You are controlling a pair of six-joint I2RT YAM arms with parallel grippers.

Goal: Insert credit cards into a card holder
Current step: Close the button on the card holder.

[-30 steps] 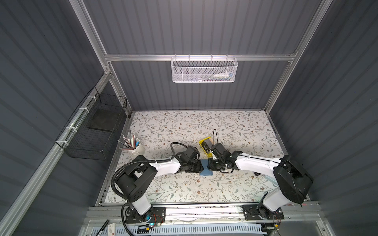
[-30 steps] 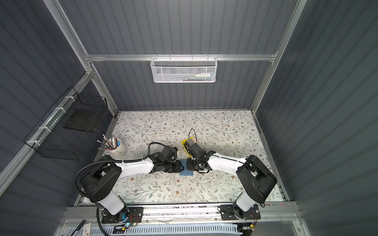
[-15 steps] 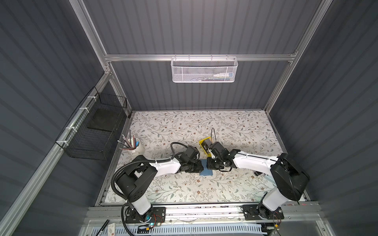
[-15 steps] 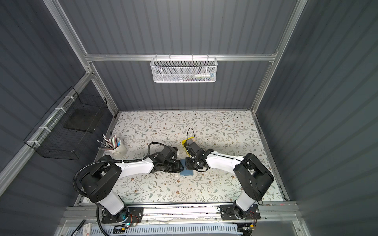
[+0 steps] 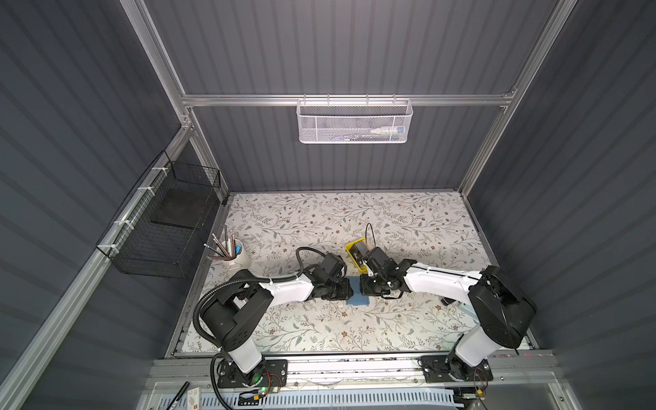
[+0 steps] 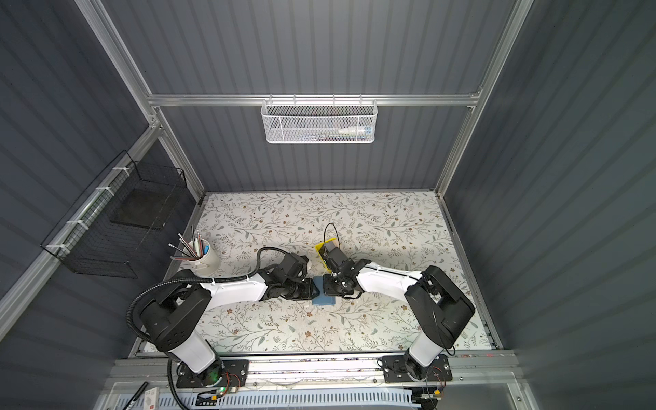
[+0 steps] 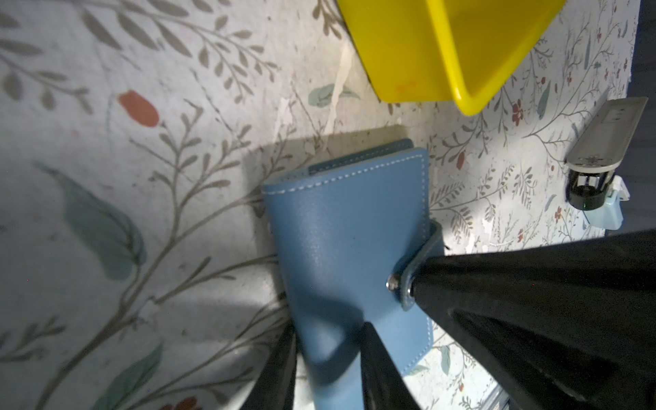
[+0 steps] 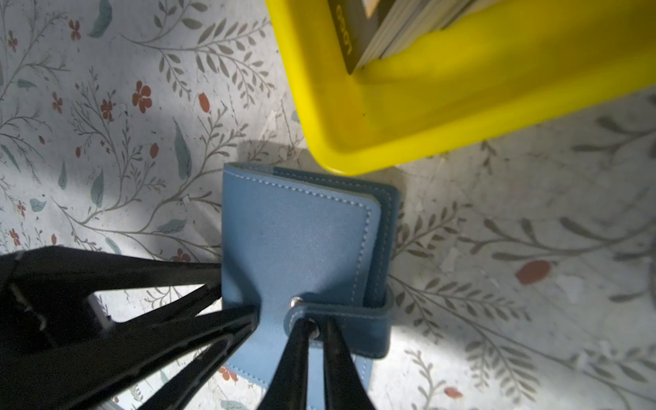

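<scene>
The blue card holder (image 5: 357, 301) (image 6: 323, 301) lies closed on the floral table between both arms. My left gripper (image 7: 328, 355) (image 5: 349, 293) is part open around the holder (image 7: 344, 241) at its spine edge, one finger on each side. My right gripper (image 8: 314, 340) (image 5: 362, 287) is shut on the holder's snap strap (image 8: 348, 319). The strap end sits just off the bare metal stud (image 8: 294, 302) on the cover. Black credit cards (image 8: 372, 28) (image 5: 359, 253) stand in the yellow tray (image 8: 408, 135) just behind the holder (image 8: 298, 248).
The yellow tray (image 5: 353, 246) (image 6: 320, 248) nearly touches the holder's far edge. A white cup of pens (image 5: 236, 257) stands at the left table edge. A grey device (image 7: 603, 142) lies to the right. A black wire basket (image 5: 167, 227) hangs on the left wall and a white mesh basket (image 5: 355, 122) on the back wall.
The right arm's wrist has shifted a little to the left, closer to the tray and holder. The left arm has not moved.
</scene>
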